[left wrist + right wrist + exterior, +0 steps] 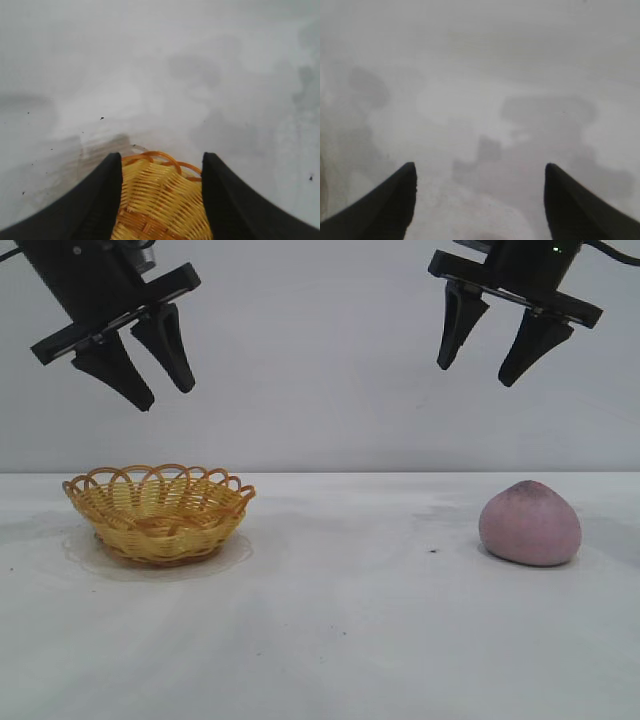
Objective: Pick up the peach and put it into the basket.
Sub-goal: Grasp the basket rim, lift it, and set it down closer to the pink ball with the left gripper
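A dusty pink peach (530, 524) with a greyish top rests on the white table at the right. High above it hangs my right gripper (477, 374), open and empty; in the right wrist view its fingertips (480, 170) frame only a faint pinkish blur low between them. The yellow wicker basket (158, 512) with an orange looped rim stands at the left, nothing visible inside. My left gripper (167, 396) hovers above it, open and empty, and the left wrist view shows the basket (160, 200) between its fingers.
The white table (340, 620) runs wide between basket and peach, with a few small dark specks. A plain pale wall stands behind.
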Robot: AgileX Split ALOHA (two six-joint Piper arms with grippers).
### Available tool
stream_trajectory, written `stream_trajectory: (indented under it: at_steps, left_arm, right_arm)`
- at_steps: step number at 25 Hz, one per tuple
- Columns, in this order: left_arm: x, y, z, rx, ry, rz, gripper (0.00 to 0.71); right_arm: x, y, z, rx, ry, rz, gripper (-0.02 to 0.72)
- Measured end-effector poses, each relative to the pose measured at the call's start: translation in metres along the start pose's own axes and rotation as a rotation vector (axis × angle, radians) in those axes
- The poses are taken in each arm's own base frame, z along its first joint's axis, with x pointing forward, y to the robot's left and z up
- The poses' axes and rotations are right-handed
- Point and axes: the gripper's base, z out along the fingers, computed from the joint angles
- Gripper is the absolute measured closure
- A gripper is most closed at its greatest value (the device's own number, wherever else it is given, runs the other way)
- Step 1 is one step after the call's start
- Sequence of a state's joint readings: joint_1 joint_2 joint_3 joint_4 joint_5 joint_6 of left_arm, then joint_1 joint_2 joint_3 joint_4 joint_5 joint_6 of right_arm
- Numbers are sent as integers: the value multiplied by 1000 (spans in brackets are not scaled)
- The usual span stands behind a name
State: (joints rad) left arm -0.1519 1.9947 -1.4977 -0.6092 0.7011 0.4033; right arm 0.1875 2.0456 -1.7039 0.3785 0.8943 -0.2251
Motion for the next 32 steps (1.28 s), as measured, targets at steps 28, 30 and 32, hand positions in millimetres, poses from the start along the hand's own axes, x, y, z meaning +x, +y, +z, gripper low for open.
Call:
stream_trajectory:
  at_steps: [28, 30, 32]
  left_arm:
    - [14, 11, -2, -93, 173, 309, 352]
    - [16, 13, -3, -118, 205, 350, 352]
    - [17, 15, -3, -130, 221, 384, 352]
  right_arm:
    - [1, 0, 0, -1, 8, -19, 244]
    - [1, 0, 0, -1, 8, -19, 244]
    - [1, 0, 0, -1, 8, -19, 244]
